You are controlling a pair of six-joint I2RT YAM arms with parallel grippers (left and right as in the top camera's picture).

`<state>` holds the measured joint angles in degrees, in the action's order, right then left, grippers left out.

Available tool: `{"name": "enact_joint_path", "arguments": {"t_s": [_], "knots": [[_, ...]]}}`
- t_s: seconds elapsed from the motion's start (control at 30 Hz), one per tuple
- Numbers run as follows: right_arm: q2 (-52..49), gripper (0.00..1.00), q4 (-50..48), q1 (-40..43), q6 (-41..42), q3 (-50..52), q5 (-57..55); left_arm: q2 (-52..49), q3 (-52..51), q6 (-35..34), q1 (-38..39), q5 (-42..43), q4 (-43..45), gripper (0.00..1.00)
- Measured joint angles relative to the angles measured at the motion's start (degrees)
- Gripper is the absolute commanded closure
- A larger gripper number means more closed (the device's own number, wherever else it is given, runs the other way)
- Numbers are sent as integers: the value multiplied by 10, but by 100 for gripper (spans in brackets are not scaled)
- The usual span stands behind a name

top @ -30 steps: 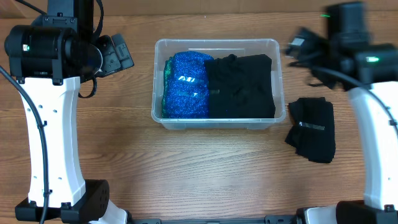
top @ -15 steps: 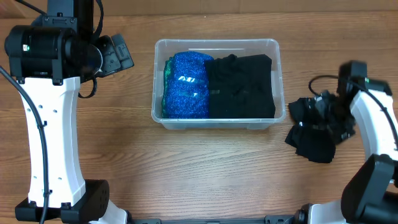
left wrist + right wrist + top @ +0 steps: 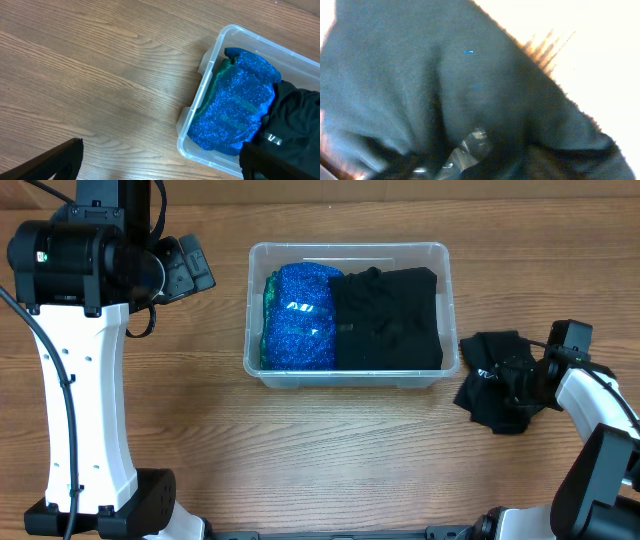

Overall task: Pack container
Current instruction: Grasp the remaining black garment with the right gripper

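Note:
The clear container [image 3: 348, 248] stands mid-table and holds a folded glittery blue cloth [image 3: 300, 315] on its left and a folded black garment [image 3: 388, 315] on its right. A second black garment [image 3: 488, 385] lies on the table just right of the tub. My right gripper [image 3: 520, 378] is pressed low into it from the right. The right wrist view is filled with that black fabric [image 3: 445, 75], which hides the fingers. My left gripper [image 3: 190, 268] hangs open above bare table left of the container [image 3: 200, 85], nothing between its fingers [image 3: 55, 162].
The wooden table [image 3: 330, 450] stretches in front of the tub. The left arm's white upright link [image 3: 85, 400] stands at the left and the right arm's link [image 3: 600, 410] at the right edge.
The right arm has swung down from the upper right onto the loose black garment, which is now bunched and nudged slightly left. The left arm has not moved.

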<state>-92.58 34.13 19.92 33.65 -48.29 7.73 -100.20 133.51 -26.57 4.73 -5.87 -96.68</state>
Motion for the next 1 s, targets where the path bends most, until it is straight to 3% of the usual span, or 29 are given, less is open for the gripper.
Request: {"name": "enact_joint_path", "arguments": {"t_s": [0.2,0.37,0.47,0.67,0.7,0.73,0.83,1.0], "knots": [[19,76,98,-7,-6,-38,38,0,0,0,0,0,0,0],[118,76,189,-62,-7,-176,55,0,0,0,0,0,0,0],[189,76,186,-130,-3,-261,75,0,0,0,0,0,0,0],[231,74,130,-260,36,-291,88,0,0,0,0,0,0,0],[226,63,129,-277,38,-291,81,0,0,0,0,0,0,0],[218,39,136,-291,42,-290,72,0,0,0,0,0,0,0],[205,14,213,-297,67,-289,11,0,0,0,0,0,0,0],[160,4,290,-272,98,-288,-102,0,0,0,0,0,0,0]]}}
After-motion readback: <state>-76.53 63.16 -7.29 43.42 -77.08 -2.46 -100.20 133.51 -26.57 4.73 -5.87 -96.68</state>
